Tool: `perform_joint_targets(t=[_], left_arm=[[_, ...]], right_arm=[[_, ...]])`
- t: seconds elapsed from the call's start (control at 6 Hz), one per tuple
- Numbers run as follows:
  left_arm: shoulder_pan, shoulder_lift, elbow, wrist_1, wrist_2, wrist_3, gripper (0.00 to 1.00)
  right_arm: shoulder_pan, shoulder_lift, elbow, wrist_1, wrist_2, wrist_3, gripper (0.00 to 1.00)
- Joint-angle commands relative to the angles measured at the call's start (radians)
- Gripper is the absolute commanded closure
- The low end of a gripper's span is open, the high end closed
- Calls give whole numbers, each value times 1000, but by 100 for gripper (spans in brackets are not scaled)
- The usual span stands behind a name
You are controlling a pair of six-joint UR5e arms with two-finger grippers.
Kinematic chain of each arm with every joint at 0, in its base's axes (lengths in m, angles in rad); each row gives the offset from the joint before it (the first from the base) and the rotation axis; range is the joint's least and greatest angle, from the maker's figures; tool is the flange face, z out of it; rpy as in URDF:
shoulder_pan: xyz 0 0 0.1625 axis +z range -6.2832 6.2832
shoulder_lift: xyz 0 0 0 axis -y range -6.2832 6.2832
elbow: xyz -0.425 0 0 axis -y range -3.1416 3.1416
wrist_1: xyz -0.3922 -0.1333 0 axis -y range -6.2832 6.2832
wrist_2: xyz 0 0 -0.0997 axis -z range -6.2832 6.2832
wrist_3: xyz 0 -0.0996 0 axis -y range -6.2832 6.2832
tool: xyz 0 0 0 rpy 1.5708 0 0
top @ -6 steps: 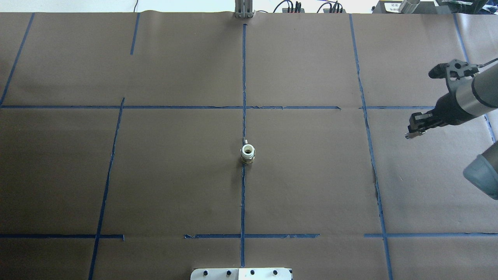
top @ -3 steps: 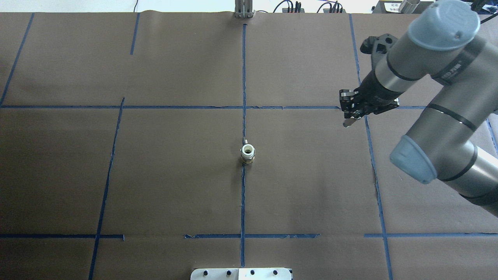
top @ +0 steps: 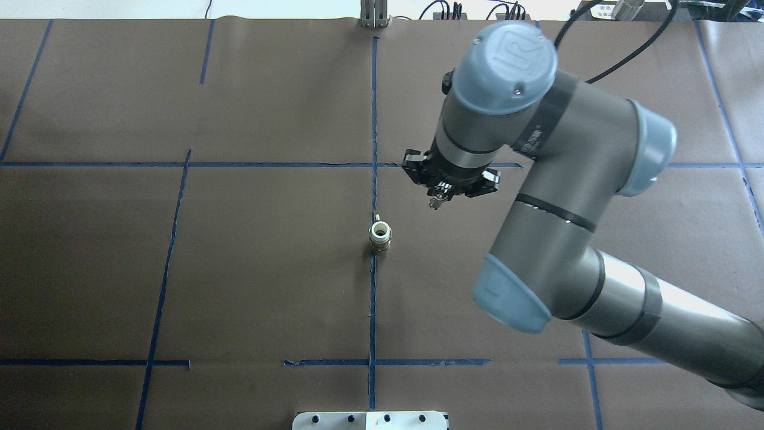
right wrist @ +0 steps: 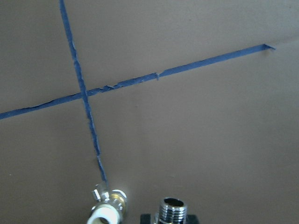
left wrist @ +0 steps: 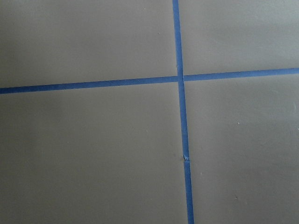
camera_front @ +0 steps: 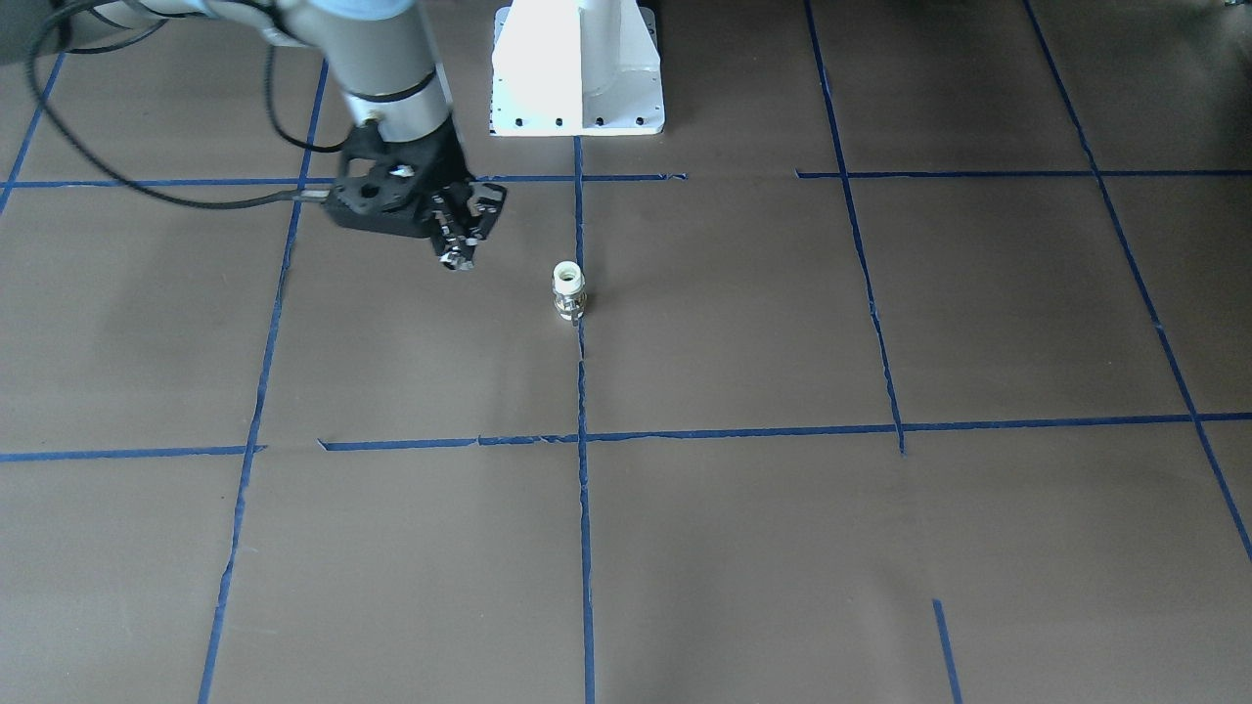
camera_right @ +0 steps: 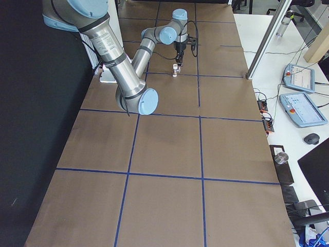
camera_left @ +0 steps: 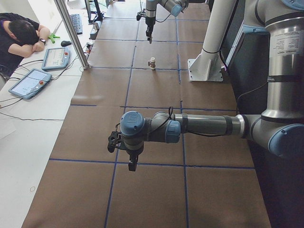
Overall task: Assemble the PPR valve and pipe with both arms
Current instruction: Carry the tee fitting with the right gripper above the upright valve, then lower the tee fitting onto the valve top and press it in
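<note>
The valve [top: 380, 237], a small brass body with a white plastic collar, stands upright on the centre tape line; it also shows in the front view [camera_front: 568, 290] and at the bottom of the right wrist view [right wrist: 108, 212]. My right gripper [top: 439, 197] hovers just right of it and a little beyond, shut on a short chrome threaded pipe fitting [right wrist: 173, 210]. My left gripper [camera_left: 132, 165] shows only in the exterior left view, high over bare table far from the valve. I cannot tell whether it is open or shut. The left wrist view shows only paper and tape.
Brown paper with blue tape lines [top: 373, 119] covers the table. The white pedestal base [camera_front: 577, 68] stands at the robot's edge. Beyond the far edge stand a metal post [camera_left: 71, 33] and a desk with tablets [camera_left: 28, 83], where a person rests.
My right arm has swung in from the table's right edge towards the centre, carrying the chrome fitting up to the valve. The valve has not moved.
</note>
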State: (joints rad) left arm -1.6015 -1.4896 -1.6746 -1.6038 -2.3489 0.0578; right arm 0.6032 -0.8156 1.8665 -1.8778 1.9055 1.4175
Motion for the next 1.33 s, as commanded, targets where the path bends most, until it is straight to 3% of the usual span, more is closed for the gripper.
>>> perform_joint_targets(t=[0.0, 0.5, 1.17], left_arm=[[2, 0, 0, -1, 0, -1, 0], [3, -1, 0, -2, -1, -3, 0], [3, 0, 1, -2, -1, -1, 0]], right_arm=[[-101, 126, -128, -4, -101, 124, 100], [-129, 130, -145, -3, -108, 245, 100], [-83, 127, -176, 11, -102, 311, 100]])
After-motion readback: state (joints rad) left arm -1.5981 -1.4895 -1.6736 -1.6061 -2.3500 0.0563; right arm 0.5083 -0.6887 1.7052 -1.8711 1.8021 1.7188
